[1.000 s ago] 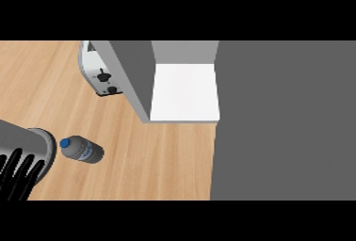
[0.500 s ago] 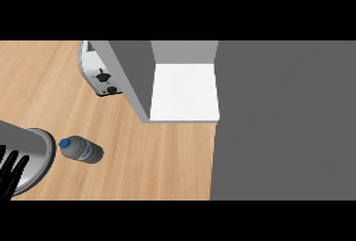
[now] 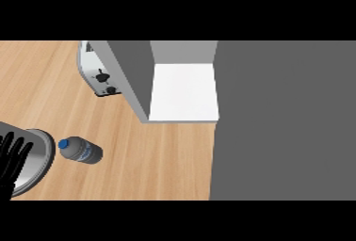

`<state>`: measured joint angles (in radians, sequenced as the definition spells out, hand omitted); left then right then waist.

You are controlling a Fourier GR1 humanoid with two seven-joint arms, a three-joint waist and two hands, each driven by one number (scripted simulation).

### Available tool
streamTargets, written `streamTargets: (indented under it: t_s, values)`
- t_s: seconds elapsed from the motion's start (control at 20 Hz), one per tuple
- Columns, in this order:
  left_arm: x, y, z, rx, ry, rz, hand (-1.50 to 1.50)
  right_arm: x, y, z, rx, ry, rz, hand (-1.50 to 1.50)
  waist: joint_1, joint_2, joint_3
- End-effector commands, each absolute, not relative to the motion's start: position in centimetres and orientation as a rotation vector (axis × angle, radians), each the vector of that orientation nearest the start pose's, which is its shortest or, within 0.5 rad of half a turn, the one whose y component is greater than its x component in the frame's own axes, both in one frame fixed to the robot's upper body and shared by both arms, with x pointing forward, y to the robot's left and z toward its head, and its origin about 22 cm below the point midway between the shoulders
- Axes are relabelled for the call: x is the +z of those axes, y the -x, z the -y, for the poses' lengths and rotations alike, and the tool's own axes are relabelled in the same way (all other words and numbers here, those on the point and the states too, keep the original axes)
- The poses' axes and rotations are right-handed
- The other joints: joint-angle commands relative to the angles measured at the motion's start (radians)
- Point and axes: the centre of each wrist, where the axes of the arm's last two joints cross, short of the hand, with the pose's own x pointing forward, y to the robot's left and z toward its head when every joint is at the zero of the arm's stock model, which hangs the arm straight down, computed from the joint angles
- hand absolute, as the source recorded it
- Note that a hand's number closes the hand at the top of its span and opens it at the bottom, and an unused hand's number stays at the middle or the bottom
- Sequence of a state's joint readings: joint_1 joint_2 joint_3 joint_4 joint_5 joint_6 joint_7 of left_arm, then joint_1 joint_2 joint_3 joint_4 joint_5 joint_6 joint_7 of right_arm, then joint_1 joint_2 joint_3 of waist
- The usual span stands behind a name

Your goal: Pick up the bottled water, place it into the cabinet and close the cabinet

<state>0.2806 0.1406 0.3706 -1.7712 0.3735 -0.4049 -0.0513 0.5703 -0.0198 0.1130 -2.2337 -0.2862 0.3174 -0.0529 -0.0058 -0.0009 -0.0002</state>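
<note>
Head view. Wooden counter (image 3: 167,160) fills the left half; the cabinet's open grey door takes the right half, from twelve o'clock down to five o'clock.

Water bottle (image 3: 81,150) lies on its side on the counter at about eight o'clock, blue cap toward the left edge, body pointing lower right. Nothing grips it.

Left hand (image 3: 12,160) shows at the far left edge, roughly nine o'clock going on eight, black fingers straight and spread, released, holding nothing. It sits over a round grey plate-like disc (image 3: 40,157); the bottle's cap lies just beside that disc's right rim, apart from the fingers.

Cabinet (image 3: 182,92) stands at about twelve o'clock, open, white inside shelf showing, with its grey door (image 3: 132,77) swung out along the right side. Bottle is well apart from it, down toward eight o'clock from the opening.

Toaster (image 3: 99,75) at eleven o'clock, partly hidden behind the cabinet's left side wall, two dark knobs visible.

Right hand: not seen.
</note>
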Motion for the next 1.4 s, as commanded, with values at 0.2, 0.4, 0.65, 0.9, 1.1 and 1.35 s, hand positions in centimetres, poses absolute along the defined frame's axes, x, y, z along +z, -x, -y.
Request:
streamTargets:
  t_s: [0.2, 0.4, 0.65, 0.9, 1.1, 1.35]
  values:
    - [-0.4, -15.9, -38.4, 0.125, 0.047, 1.641, -1.5, 6.2, -9.3, 24.0, -0.017, -0.381, 1.825, -1.5, 0.0, -0.001, 0.0]
    - [-4.0, -18.4, -38.9, 0.112, 0.05, 1.587, -1.5, 7.3, -9.0, 23.6, -0.024, -0.378, 1.825, -1.5, -0.007, 0.001, -0.001]
    - [-6.6, -18.9, -37.9, 0.166, 0.057, 1.569, -1.5, 5.1, -9.9, 24.3, -0.022, -0.365, 1.826, -1.5, -0.002, 0.0, 0.0]
    - [-8.8, -21.3, -40.2, 0.206, 0.089, 1.508, -1.5, 6.6, -9.1, 23.2, -0.01, -0.386, 1.817, -1.5, -0.01, 0.002, -0.001]
    - [-11.5, -19.4, -38.8, 0.232, 0.131, 1.482, -1.5, 6.1, -8.2, 24.6, -0.04, -0.377, 1.805, -1.5, -0.008, 0.001, -0.001]
    - [-12.7, -20.8, -39.7, 0.244, 0.144, 1.497, -1.5, 6.8, -9.6, 24.1, 0.007, -0.387, 1.82, -1.5, -0.008, 0.003, -0.001]
